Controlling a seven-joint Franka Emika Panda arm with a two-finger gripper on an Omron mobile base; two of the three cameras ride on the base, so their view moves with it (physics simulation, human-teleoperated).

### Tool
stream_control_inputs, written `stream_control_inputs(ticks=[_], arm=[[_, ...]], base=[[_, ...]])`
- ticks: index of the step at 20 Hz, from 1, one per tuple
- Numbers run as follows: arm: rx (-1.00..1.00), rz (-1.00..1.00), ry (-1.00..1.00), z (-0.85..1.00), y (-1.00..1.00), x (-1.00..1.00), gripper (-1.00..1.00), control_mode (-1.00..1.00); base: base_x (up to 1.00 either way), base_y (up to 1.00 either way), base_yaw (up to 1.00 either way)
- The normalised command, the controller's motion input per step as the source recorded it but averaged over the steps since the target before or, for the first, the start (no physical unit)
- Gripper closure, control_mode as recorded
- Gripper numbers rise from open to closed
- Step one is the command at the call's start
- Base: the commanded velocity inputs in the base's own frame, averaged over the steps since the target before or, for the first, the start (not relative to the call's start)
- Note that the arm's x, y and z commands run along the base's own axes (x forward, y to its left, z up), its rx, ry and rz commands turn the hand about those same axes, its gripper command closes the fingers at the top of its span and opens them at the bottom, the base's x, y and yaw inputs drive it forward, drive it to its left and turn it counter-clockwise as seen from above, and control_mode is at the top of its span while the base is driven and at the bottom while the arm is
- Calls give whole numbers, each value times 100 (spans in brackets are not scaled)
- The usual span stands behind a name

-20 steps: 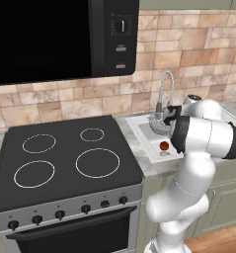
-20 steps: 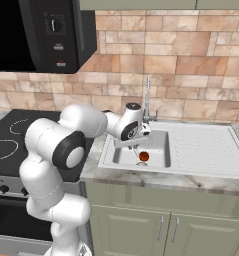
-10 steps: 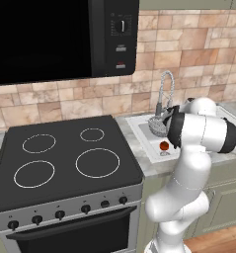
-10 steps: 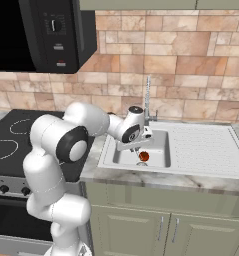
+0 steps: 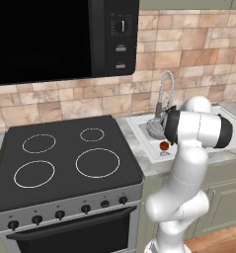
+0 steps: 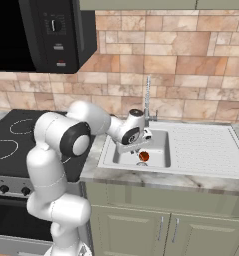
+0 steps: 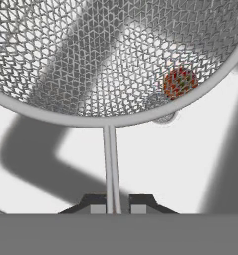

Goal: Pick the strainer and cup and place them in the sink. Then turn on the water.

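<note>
Over the white sink (image 6: 188, 150), the end effector (image 7: 111, 201) is clamped on the thin wire handle of the strainer (image 7: 110, 55), its two dark fingertips (image 7: 93, 203) pressed together on either side of the wire. From the hand view the mesh bowl spreads wide across the top, with its rim curving down toward the handle, and the white floor of the basin lies below it. The cup's small red and brown bowl (image 7: 179, 82) shows through the mesh on the right side, and its clear glass foot sits just under it on the basin floor.

From the left base view the strainer (image 5: 155, 127) hangs as a speckled grey bowl above the back left part of the sink (image 5: 139, 129), just in front of the chrome faucet (image 5: 164, 91) with its coiled neck. The cup (image 5: 164, 146) lies in the basin just below the gripper. From the right base view the arm reaches from the stove side across the worktop (image 6: 166, 177) into the basin, and the cup (image 6: 144, 156) rests near the middle of the basin floor, below the wrist. The faucet (image 6: 147, 100) stands upright at the back edge of the sink, beside the ribbed drainboard. A black stove (image 5: 65, 158) and a dark microwave (image 5: 60, 37) stand to the left.
</note>
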Motion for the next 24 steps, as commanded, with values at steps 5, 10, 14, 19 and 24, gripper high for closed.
stream_control_inputs(ticks=[5,10,14,19,24], arm=[[0,5,3,-11,-9,18,100,-100],[0,3,0,-2,-14,22,100,-100],[0,0,0,0,-21,27,100,-100],[0,0,0,0,-32,26,100,-100],[0,0,0,-9,-18,18,100,-100]], base=[[0,0,0],[0,0,0],[0,0,0],[0,0,0],[0,0,0]])
